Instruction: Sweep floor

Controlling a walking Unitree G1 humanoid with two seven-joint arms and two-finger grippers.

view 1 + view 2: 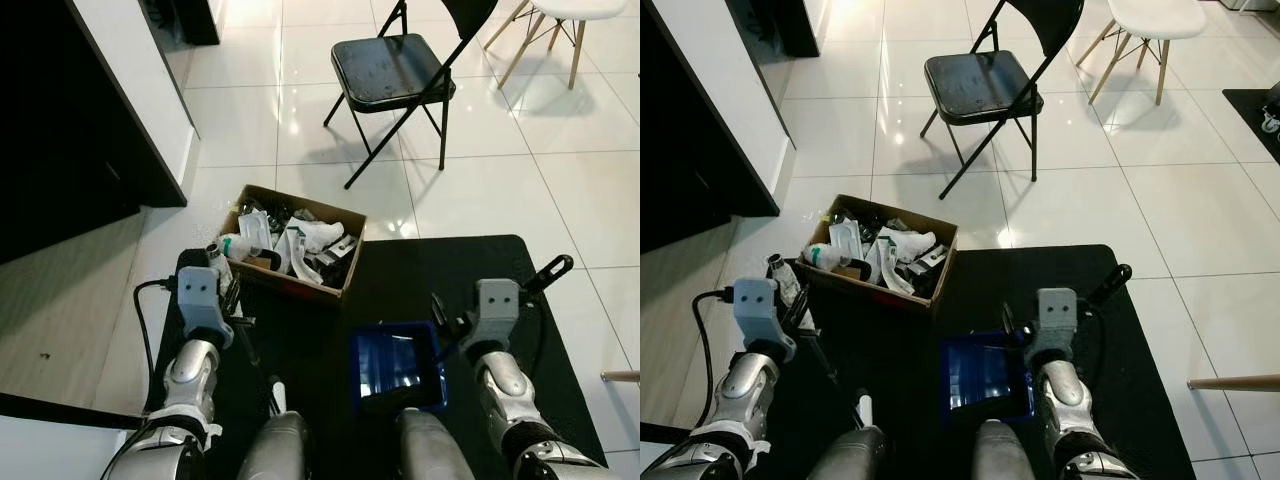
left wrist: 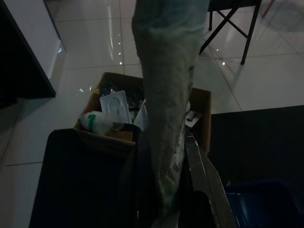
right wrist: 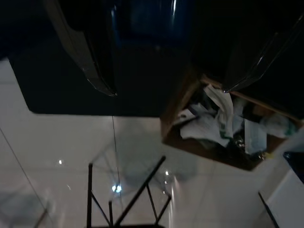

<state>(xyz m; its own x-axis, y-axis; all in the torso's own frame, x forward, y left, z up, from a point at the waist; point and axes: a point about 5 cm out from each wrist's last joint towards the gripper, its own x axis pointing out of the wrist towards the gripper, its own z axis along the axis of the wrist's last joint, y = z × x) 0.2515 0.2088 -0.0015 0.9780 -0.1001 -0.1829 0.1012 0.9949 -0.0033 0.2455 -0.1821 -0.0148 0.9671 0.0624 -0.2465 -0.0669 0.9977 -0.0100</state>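
Dustpan [image 1: 397, 366], blue, sits on black mat [image 1: 480, 270] at 6 o'clock, right hand [image 1: 448, 325] open and empty. Left hand [image 2: 164, 190] is clamped on a grey handle, probably the broom. Cardboard box [image 1: 292, 240] of rubbish at 11 o'clock; keep dustpan level, tip over the box.

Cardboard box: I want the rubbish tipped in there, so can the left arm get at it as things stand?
Probably yes. The cardboard box sits open-topped just ahead of the left gripper, nothing between them, though its jaws already hold a pale handle.
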